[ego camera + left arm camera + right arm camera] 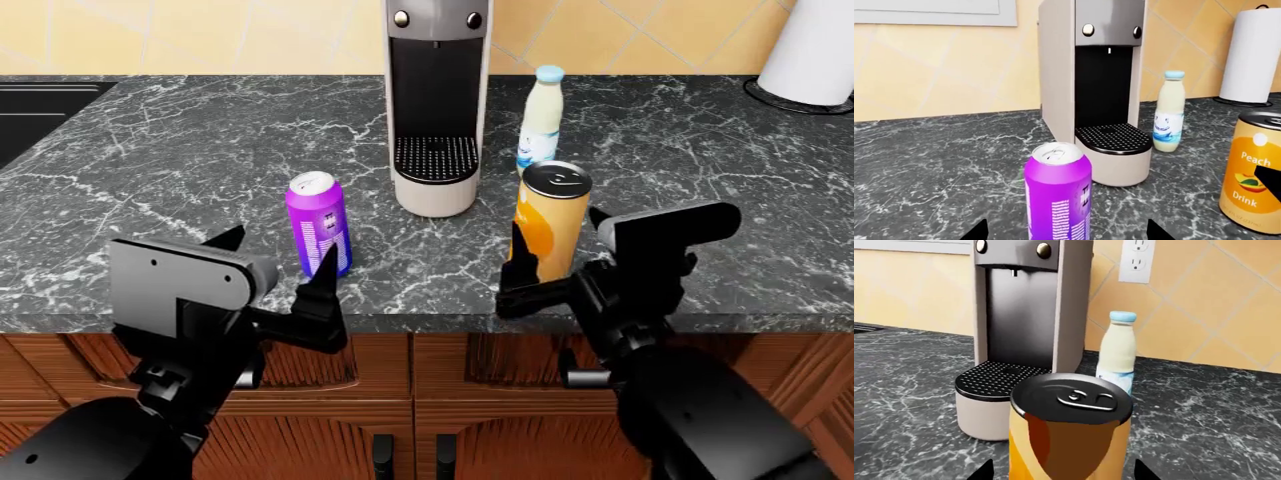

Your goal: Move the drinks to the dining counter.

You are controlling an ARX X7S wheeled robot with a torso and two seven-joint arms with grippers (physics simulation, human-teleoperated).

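both claws, left claw [274, 262] and right claw [554, 252], spread wide, bracket purple can [319, 236] and orange can [551, 220]; we judge closing comes next.

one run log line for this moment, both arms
left gripper open at purple can | right gripper open at orange can | bottle untouched
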